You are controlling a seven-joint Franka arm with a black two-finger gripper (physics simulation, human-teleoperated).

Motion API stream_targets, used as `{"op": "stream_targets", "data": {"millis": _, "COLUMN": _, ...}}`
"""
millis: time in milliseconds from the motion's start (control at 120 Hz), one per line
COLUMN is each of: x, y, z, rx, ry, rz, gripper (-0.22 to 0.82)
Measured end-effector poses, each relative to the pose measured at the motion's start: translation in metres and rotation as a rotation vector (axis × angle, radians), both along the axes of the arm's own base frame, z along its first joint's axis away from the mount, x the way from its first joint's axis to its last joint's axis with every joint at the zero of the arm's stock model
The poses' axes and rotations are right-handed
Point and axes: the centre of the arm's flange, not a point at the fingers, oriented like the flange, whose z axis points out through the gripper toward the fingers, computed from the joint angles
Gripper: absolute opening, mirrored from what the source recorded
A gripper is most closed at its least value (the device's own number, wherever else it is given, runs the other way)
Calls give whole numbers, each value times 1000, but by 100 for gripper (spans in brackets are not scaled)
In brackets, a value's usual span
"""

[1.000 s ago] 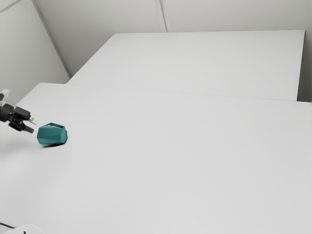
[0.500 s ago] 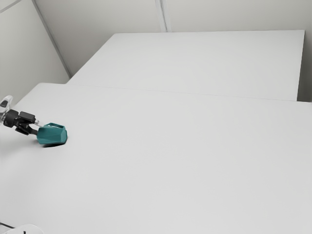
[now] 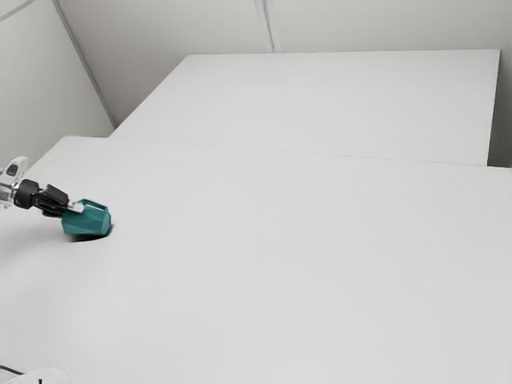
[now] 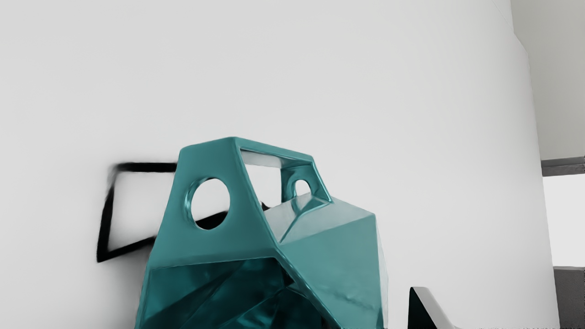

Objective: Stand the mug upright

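Observation:
The teal mug [image 3: 88,220] lies on its side on the table, handle up, near the exterior view's left. In that view my gripper [image 3: 75,208] is right at the mug's near end, overlapping it. In the wrist view the mug [image 4: 329,256] turns its open mouth toward my hand, its pierced handle on top. My gripper [image 4: 368,320] stands open there, one finger [image 4: 422,313] outside the mug's side wall with a gap between them. The other finger is mostly hidden by the mug's rim, so its contact cannot be told.
The white table [image 3: 280,264] extends toward the exterior view's right, with another white surface [image 3: 336,104] behind it. A pale rounded object [image 3: 46,376] with a dark cable is at the lower left corner of the exterior view.
My gripper has come in from the exterior view's left to the mug, and my hand has turned. The mug has shifted slightly, its near end a little higher above its shadow.

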Motion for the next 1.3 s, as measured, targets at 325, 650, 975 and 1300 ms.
{"op": "stream_targets", "data": {"millis": 325, "x": 6, "y": -28, "z": 40, "rx": -18, "ry": -24, "rz": -68, "gripper": -15}}
{"op": "stream_targets", "data": {"millis": 650, "x": 67, "y": -162, "z": 155, "rx": 195, "ry": 17, "rz": -335, "gripper": -18}}
{"op": "stream_targets", "data": {"millis": 975, "x": 74, "y": -295, "z": 169, "rx": 612, "ry": 159, "rz": -437, "gripper": -18}}
{"op": "stream_targets", "data": {"millis": 1300, "x": 63, "y": -333, "z": 135, "rx": 887, "ry": 185, "rz": -276, "gripper": -18}}
